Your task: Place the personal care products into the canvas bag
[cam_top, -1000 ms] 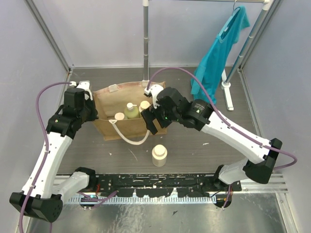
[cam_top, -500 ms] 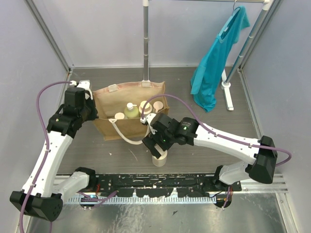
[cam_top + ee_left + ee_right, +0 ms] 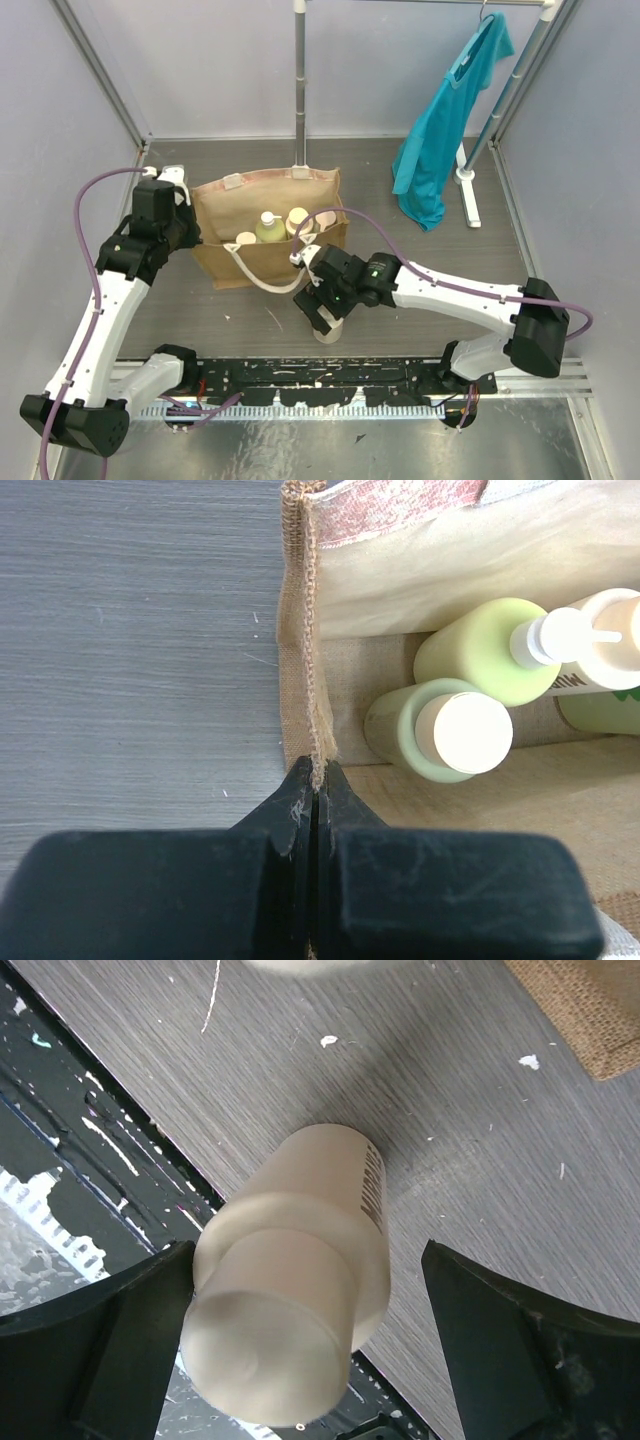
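Observation:
The tan canvas bag (image 3: 228, 268) stands open at centre-left. Four personal care products show inside it: a green pump bottle (image 3: 268, 228) and three cream-capped ones (image 3: 246, 240) (image 3: 297, 217). My left gripper (image 3: 193, 233) is shut on the bag's left rim; in the left wrist view its jaws (image 3: 316, 780) pinch the burlap edge (image 3: 305, 630), beside a green bottle (image 3: 462, 730). A cream bottle (image 3: 300, 1250) stands on the table in front of the bag. My right gripper (image 3: 310, 1290) is open, one finger on each side of its cap. From above, that gripper (image 3: 325, 318) hides most of the bottle.
A white rope handle (image 3: 262, 282) hangs down the bag's front. A teal shirt (image 3: 450, 110) hangs on a rack at the back right, with a pole (image 3: 299, 80) behind the bag. The black rail (image 3: 340, 385) runs just near of the cream bottle.
My right arm has swung from the bag's right rim toward the near edge and come down over the cream bottle, jaws still open. The left arm and the bag have not moved.

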`<action>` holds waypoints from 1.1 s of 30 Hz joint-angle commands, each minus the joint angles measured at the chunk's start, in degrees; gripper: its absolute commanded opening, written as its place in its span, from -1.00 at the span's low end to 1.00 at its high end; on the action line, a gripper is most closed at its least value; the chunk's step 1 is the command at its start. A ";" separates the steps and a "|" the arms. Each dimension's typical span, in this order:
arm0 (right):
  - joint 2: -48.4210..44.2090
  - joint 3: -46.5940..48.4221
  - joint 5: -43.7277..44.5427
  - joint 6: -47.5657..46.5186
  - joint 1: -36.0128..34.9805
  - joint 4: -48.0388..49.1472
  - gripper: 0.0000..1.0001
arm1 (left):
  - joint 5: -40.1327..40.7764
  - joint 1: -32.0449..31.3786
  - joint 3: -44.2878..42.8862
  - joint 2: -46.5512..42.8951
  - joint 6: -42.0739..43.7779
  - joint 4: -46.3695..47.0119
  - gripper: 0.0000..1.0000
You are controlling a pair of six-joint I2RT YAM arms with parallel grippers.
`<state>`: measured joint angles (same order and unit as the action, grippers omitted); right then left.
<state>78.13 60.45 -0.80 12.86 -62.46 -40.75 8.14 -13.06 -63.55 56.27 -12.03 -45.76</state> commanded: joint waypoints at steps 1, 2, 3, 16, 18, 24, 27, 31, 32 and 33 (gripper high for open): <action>1.48 0.04 -0.82 0.15 -1.58 3.56 1.00 | 1.33 0.19 -1.08 -1.49 0.03 1.42 -0.95; 1.69 -0.11 -0.48 0.21 -2.02 3.57 1.00 | 1.44 0.17 -1.04 -1.62 0.07 1.38 -0.95; 2.01 -0.34 -0.18 0.23 -2.31 3.51 1.00 | 1.50 0.15 -0.97 -1.80 0.10 1.37 -0.95; 8.03 1.12 1.20 -0.39 -4.69 0.56 0.01 | 1.44 0.21 -0.88 -2.35 0.00 0.93 -0.95; 7.80 1.57 1.81 -0.34 -4.69 0.03 -0.14 | 1.40 0.21 -0.74 -2.38 0.05 0.92 -0.95; 6.65 4.93 4.04 0.33 -4.69 -3.13 -0.48 | 1.36 0.20 -0.69 -2.45 0.09 0.92 -0.95; 5.30 7.50 4.05 1.11 -4.67 -4.76 -0.59 | 1.33 0.14 -0.69 -2.40 0.12 0.93 -0.94; 3.39 12.36 4.44 2.09 -4.69 -7.78 -0.73 | 1.27 0.16 -0.54 -2.40 0.12 1.02 -0.94; 2.92 13.74 4.60 2.34 -4.69 -8.49 -0.74 | 1.20 0.14 -0.58 -2.34 0.14 1.09 -0.95; 2.62 15.32 4.82 2.54 -4.68 -9.30 -0.76 | 1.18 0.15 -0.61 -2.38 0.09 1.11 -0.94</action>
<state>85.12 67.16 2.87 13.61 -66.74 -48.90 8.32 -13.06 -63.55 55.33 -12.05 -46.61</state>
